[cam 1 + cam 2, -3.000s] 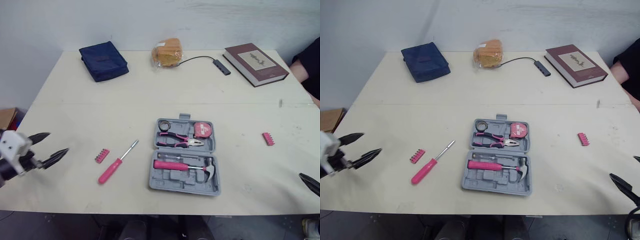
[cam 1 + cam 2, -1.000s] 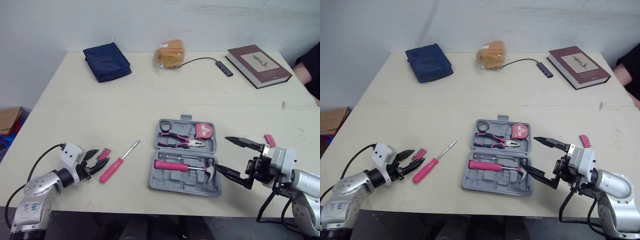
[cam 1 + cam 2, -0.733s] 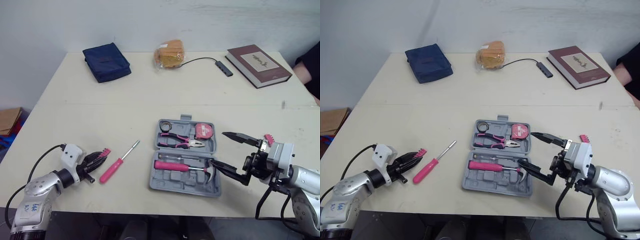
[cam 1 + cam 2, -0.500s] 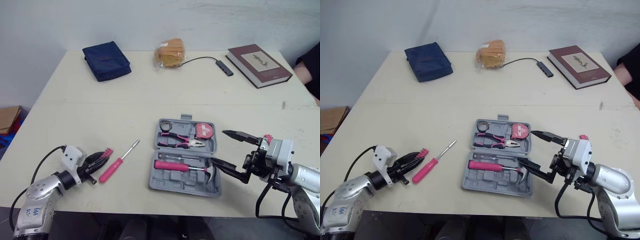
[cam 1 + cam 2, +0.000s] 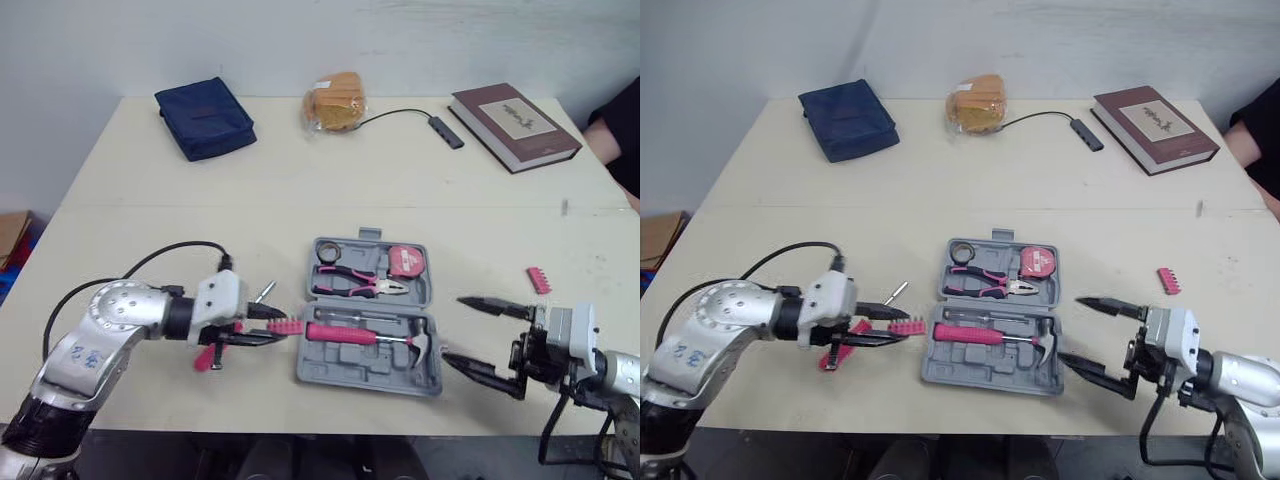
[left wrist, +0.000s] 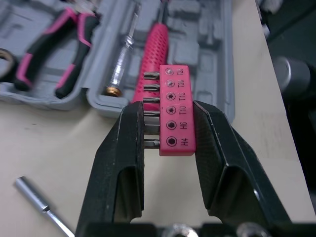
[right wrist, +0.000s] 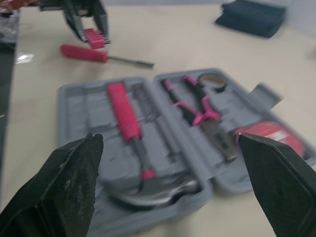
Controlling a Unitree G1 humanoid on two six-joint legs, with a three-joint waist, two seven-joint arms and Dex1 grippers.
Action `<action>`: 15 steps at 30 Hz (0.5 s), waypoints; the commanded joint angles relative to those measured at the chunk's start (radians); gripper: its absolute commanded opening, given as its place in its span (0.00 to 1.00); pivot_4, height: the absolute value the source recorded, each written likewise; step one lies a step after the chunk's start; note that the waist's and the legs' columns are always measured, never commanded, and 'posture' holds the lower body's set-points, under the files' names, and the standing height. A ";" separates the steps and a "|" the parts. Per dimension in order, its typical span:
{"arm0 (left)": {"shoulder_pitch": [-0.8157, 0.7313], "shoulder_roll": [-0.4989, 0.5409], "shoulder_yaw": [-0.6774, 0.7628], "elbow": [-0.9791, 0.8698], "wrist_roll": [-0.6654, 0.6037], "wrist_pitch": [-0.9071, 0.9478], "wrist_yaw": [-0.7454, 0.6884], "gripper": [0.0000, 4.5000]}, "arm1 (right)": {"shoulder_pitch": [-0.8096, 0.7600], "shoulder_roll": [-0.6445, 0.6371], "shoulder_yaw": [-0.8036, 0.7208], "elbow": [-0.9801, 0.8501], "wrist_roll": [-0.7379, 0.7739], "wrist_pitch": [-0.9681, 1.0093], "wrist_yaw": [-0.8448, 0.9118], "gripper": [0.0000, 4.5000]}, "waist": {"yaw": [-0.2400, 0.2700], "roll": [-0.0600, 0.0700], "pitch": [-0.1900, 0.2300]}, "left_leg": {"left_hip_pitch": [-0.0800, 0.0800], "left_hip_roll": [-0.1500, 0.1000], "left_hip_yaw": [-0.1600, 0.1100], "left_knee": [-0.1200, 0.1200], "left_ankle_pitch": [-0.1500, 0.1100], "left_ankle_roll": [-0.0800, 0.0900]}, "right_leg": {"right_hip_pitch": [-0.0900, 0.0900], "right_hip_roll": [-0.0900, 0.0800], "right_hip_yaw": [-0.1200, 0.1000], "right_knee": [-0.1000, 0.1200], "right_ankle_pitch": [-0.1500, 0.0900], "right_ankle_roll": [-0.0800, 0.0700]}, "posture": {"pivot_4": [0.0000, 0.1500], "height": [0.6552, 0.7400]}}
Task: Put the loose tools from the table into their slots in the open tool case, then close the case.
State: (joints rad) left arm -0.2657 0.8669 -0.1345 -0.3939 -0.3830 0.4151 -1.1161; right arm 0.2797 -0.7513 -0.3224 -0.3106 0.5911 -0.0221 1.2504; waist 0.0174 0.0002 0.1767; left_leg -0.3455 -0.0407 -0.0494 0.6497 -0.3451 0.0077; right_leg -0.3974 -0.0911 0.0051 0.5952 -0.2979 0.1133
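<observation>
The grey tool case [image 5: 305,368] lies open near the table's front, holding a pink hammer [image 5: 370,336], pliers [image 5: 358,283] and a tape measure [image 5: 404,262]. My left gripper [image 5: 278,327] is shut on a pink bit holder [image 6: 177,118], held just above the table at the case's left edge. The pink screwdriver [image 5: 830,358] lies partly beneath that arm, its metal tip [image 5: 264,292] showing. A second pink bit holder [image 5: 538,280] rests on the table to the right. My right gripper [image 5: 453,328] stands wide open just right of the case, holding nothing.
At the back of the table are a blue pouch [image 5: 204,119], a bagged bread roll [image 5: 335,103], a USB hub [image 5: 444,132] with its cable, and a dark red book [image 5: 514,126]. A person's arm [image 5: 615,130] shows at the right edge.
My left gripper closed on the bit holder beside the screwdriver and carried it right to the case's left edge. My right gripper moved leftward toward the case, still open.
</observation>
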 commanded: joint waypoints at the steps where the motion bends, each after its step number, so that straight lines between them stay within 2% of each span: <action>1: -0.082 -0.015 -0.136 -0.040 0.098 0.055 0.002 0.15 | 0.041 -0.004 -0.016 -0.033 0.018 -0.020 0.037 1.00 | 0.002 0.000 0.000 | 0.000 0.000 0.000 0.001 0.000 0.000 | 0.000 0.000 0.000 0.000 0.000 0.000 | 1.00 1.00; 4: -0.162 -0.057 -0.235 -0.015 0.188 0.091 0.032 0.15 | 0.062 0.027 -0.016 -0.046 0.024 -0.031 0.021 1.00 | 0.009 -0.001 0.000 | 0.000 -0.001 -0.001 0.002 0.001 0.001 | 0.001 0.000 0.000 0.001 0.001 0.002 | 1.00 1.00; 10: -0.238 -0.128 -0.287 -0.025 0.205 0.177 0.048 0.15 | 0.081 0.058 -0.012 -0.040 0.003 -0.068 0.015 1.00 | 0.003 -0.002 0.001 | 0.000 -0.002 -0.001 0.005 0.001 0.001 | 0.001 0.000 0.001 0.005 0.002 0.003 | 1.00 1.00; 15: -0.265 -0.115 -0.347 -0.047 0.243 0.245 0.034 0.15 | 0.098 0.069 -0.007 -0.039 -0.002 -0.087 0.010 1.00 | 0.005 -0.002 0.001 | 0.000 -0.002 -0.001 0.005 0.002 0.000 | 0.000 0.000 0.001 0.006 0.001 0.002 | 1.00 1.00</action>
State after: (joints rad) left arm -0.5160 0.7472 -0.4747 -0.3941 -0.1500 0.6454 -1.0789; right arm 0.3706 -0.6920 -0.3212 -0.3282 0.5796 -0.0894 1.2617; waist 0.0227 -0.0016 0.1778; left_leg -0.3458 -0.0423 -0.0503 0.6552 -0.3430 0.0075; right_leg -0.3972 -0.0912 0.0058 0.6013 -0.2966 0.1156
